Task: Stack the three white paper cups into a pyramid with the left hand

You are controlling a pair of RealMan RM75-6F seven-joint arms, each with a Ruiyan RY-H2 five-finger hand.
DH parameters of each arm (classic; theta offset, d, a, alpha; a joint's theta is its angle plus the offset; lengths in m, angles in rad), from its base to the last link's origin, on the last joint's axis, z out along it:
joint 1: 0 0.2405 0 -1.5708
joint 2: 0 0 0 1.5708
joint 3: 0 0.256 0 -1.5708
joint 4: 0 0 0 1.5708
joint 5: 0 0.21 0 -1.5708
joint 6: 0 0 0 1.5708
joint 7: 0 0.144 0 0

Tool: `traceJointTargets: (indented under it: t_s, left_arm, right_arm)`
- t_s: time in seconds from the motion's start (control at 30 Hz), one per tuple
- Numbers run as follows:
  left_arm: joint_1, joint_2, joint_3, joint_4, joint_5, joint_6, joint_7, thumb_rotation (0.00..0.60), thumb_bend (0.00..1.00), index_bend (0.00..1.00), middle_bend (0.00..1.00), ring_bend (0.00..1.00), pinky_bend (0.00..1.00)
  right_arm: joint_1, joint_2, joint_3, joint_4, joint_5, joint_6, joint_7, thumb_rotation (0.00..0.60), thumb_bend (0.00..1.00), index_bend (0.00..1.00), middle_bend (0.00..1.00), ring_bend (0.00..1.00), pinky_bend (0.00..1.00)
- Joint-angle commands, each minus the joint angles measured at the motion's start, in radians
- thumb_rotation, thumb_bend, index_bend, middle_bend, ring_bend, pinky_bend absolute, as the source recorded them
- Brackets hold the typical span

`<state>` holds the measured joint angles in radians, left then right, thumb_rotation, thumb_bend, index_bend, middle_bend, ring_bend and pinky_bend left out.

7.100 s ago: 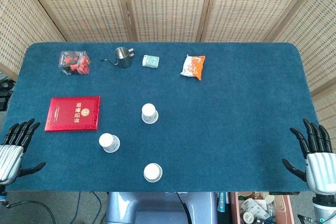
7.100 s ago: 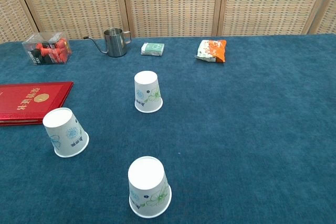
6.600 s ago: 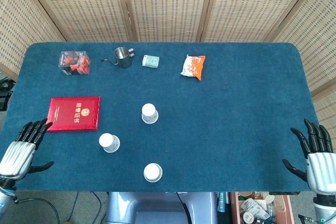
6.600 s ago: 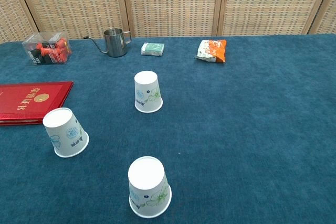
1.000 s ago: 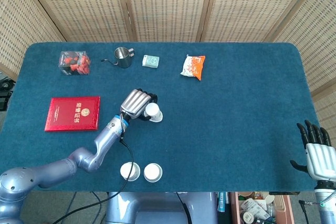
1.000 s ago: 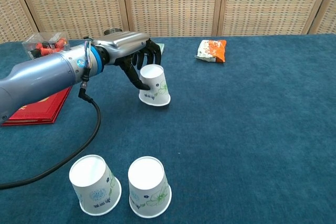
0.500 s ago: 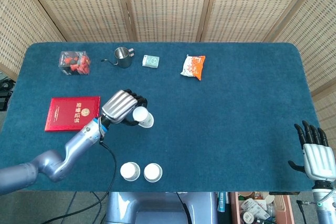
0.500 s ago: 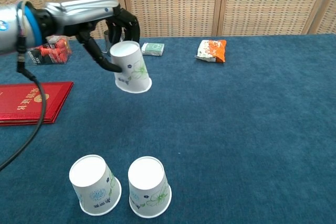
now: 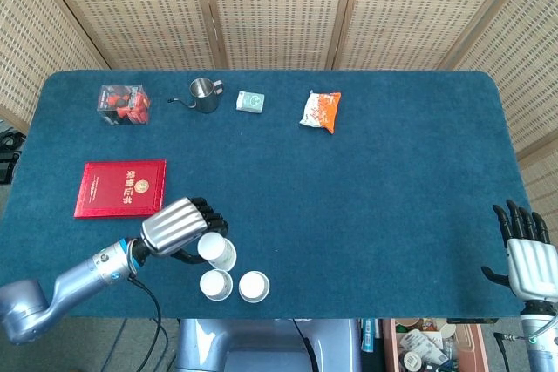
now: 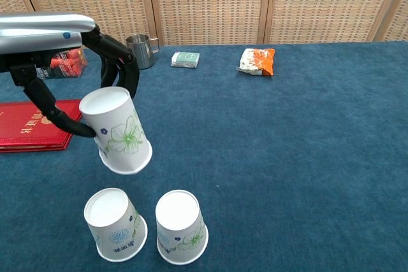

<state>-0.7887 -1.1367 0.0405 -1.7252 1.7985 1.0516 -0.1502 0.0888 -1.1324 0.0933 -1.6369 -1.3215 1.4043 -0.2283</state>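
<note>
Left hand [image 10: 76, 87] fingers clasp a tilted cup [image 10: 118, 130] above 2 near-edge cups [image 10: 182, 227].

1. This looks like a robot test room, not a home.
2. A big table [image 9: 418, 180] has a blue cloth on it.
3. Woven screens [image 9: 270, 6] stand behind its far edge.
4. Cables [image 9: 131, 337] hang below its near edge.

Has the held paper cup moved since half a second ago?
Yes. The left hand carried the held cup toward the table's near edge, to just above the two standing cups.
</note>
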Motion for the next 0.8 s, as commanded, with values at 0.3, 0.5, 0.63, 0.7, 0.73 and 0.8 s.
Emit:
traceJointTargets:
  t_s: [0.3,0.5,0.63,0.7,0.73,0.8]
  left_arm:
    - [-0.037,-0.042,0.011,-0.053,0.029,-0.069,0.057,0.6,0.18,0.46,0.53,0.5,0.42]
    - [-0.038,-0.08,0.011,-0.058,0.017,-0.095,0.128,0.6,0.18,0.46,0.53,0.5,0.42]
    - [-0.034,-0.096,0.009,-0.057,0.008,-0.098,0.157,0.6,0.18,0.46,0.53,0.5,0.42]
    - [-0.033,-0.101,0.008,-0.056,0.005,-0.098,0.173,0.6,0.18,0.46,0.53,0.5,0.42]
    - [-0.032,-0.103,0.007,-0.057,0.003,-0.097,0.18,0.6,0.18,0.46,0.53,0.5,0.42]
    - [-0.031,-0.104,0.007,-0.059,0.0,-0.096,0.187,0.6,0.18,0.46,0.53,0.5,0.42]
  right_arm:
    - [0.0,0.002,-0.001,0.001,-0.001,0.0,0.006,0.6,0.0,0.0,0.0,0.0,0.0]
    - [0.0,0.005,0.0,0.002,-0.001,-0.001,0.012,0.6,0.0,0.0,0.0,0.0,0.0]
    - [0.0,0.005,-0.001,0.0,-0.001,-0.002,0.013,0.6,0.0,0.0,0.0,0.0,0.0]
    - [0.0,0.006,-0.001,0.0,-0.001,-0.003,0.013,0.6,0.0,0.0,0.0,0.0,0.0]
    - [0.0,0.006,-0.001,0.0,-0.001,-0.002,0.013,0.6,0.0,0.0,0.0,0.0,0.0]
    - [0.0,0.006,-0.001,0.0,-0.001,-0.001,0.014,0.6,0.0,0.0,0.0,0.0,0.0]
